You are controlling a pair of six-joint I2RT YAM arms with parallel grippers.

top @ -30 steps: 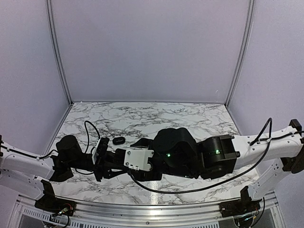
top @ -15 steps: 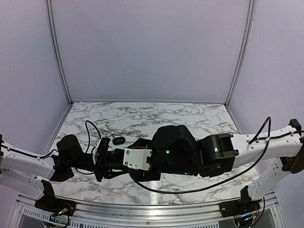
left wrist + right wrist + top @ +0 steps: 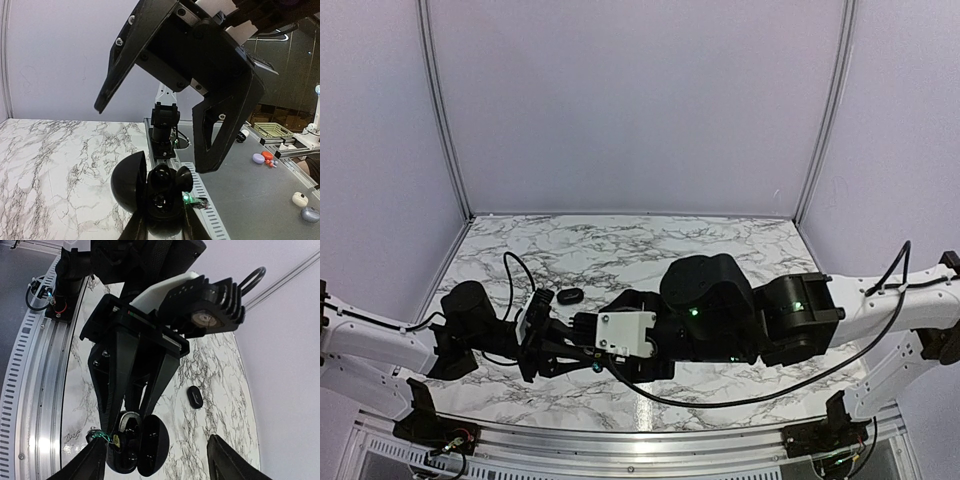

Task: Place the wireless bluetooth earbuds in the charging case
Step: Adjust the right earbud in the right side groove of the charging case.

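My left gripper (image 3: 165, 222) is shut on the black charging case (image 3: 160, 202) and holds it above the table's near edge, lid (image 3: 127, 180) open to the left. One glossy black earbud (image 3: 164, 175) sits in the case. A second earbud (image 3: 184, 176) leans at its right rim; I cannot tell whether it is seated. My right gripper (image 3: 157, 460) is open and empty. Its wide fingers (image 3: 225, 125) stand just above the case. The right wrist view shows the case (image 3: 132, 447) between its fingertips. In the top view both grippers meet left of centre, left (image 3: 535, 335) and right (image 3: 582, 350).
A small black oval object (image 3: 570, 295) lies on the marble table (image 3: 650, 250) just beyond the grippers; it also shows in the right wrist view (image 3: 196, 396). The aluminium rail (image 3: 35, 365) runs along the table's near edge. Walls enclose the back and sides.
My right arm has shifted a little to the right and its elbow has risen. The left gripper still holds the case in about the same place.
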